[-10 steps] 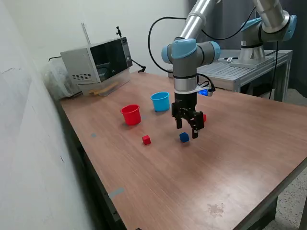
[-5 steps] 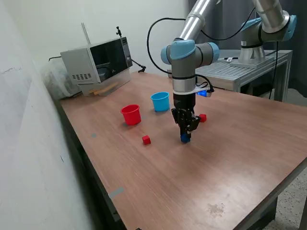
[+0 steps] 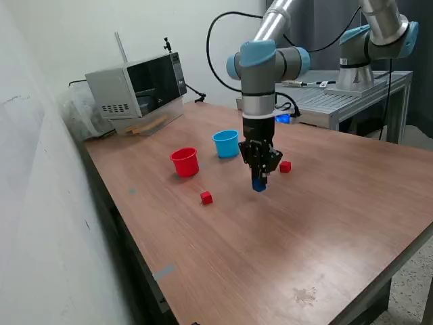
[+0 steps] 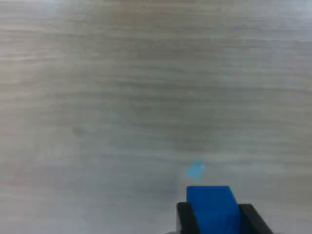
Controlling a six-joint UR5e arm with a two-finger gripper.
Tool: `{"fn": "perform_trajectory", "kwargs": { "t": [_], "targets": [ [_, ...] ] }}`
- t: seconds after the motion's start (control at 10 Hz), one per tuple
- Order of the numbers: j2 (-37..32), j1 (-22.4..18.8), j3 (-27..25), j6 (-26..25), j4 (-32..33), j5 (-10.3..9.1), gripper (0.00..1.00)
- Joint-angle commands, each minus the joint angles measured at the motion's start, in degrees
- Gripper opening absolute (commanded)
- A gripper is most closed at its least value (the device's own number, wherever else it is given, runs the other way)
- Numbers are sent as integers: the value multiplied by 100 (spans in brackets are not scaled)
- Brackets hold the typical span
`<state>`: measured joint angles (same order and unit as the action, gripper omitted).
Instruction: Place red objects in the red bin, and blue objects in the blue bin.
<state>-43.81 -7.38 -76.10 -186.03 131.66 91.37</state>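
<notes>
While the jaws were pinched on a dark blue cube (image 3: 259, 185), the gripper (image 3: 260, 181) hung clear of the tabletop (image 3: 325, 223) with the cube lifted off the wood. In the wrist view the cube (image 4: 213, 208) sat squeezed between the two black fingers (image 4: 185, 218). Just beyond, toward the exterior view's right, lay a red cube (image 3: 285, 166); another red cube (image 3: 206, 197) lay to the left. Farther back stood the light blue cup (image 3: 226, 143) and the red cup (image 3: 184, 162), near each other but apart.

2 red cubes (image 3: 206, 197) (image 3: 285, 166); 1 blue cube (image 3: 259, 184); 1 red cup (image 3: 184, 162); 1 blue cup (image 3: 226, 143).
</notes>
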Motion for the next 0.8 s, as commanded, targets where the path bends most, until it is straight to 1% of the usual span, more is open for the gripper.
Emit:
{"fn": "perform_trajectory", "kwargs": {
  "t": [0.0, 0.1, 0.2, 0.3, 0.4, 0.5, 0.7],
  "targets": [
    [-871, 9, -386, 40, -105, 30, 0],
    [-1301, 157, -536, 40, -506, 21, 0],
    [-1749, 298, -860, 40, -693, 12, 0],
    [-2128, 464, -1194, 40, -721, 12, 0],
    [-2367, 683, -1484, 101, -730, 12, 0],
    [-2473, 1086, -1791, 267, -747, 21, 0],
    [-2475, 1798, -1987, 365, -747, 12, 0]
  ]
}}
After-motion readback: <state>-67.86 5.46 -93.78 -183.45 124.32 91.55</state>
